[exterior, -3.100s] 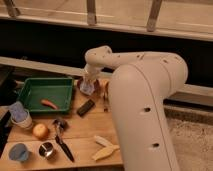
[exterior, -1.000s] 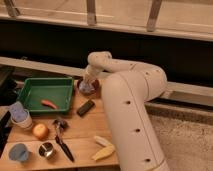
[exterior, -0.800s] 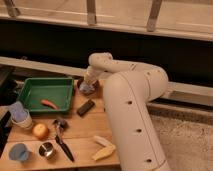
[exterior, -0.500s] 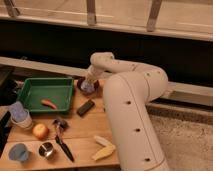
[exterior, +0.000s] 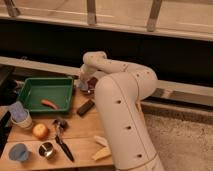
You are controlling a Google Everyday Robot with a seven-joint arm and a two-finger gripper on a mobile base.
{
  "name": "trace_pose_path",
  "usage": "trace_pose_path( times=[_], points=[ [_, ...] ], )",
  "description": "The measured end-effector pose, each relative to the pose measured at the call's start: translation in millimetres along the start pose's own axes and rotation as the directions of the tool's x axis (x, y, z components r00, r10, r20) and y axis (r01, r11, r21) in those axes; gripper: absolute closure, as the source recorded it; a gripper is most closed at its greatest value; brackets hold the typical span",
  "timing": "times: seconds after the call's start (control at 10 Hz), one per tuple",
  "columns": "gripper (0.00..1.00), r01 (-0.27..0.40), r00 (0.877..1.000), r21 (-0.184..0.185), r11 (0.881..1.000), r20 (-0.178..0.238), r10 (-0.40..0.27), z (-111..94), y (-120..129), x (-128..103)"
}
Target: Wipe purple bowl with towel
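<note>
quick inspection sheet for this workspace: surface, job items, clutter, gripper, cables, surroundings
surface: wooden table, crowded with small items
job's things: purple bowl at the table's back edge, right of the green tray; towel bunched at the bowl's left side
clutter: green tray holding an orange-red stick-like item; dark block; orange fruit; blue cup; metal cup; black-handled tool; pale yellow banana-like thing
gripper: gripper down at the purple bowl, shut, seemingly on the towel
cables: nothing seen
surroundings: dark wall behind the table; speckled floor to the right
</note>
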Motion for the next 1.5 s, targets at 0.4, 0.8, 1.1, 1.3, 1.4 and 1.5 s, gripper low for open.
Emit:
trace_pose_path(
  times=[0.4,0.8,1.1,1.3,1.4,1.5],
  points=[
    [1.00,0.002,0.999,0.089,0.996,-0.042,0.002,-18,-35,22],
    [1.00,-0.024,0.998,0.126,0.992,-0.048,0.031,-18,-57,12],
    [1.00,0.001,0.999,0.094,0.996,-0.035,0.002,-2,-23,-8],
    [1.00,0.026,0.999,0.077,0.997,-0.041,-0.023,4,-4,-8],
    [1.00,0.036,0.998,0.071,0.997,-0.049,-0.032,3,-1,-3],
    [1.00,0.043,0.998,0.069,0.997,-0.059,-0.039,2,1,5]
  ],
)
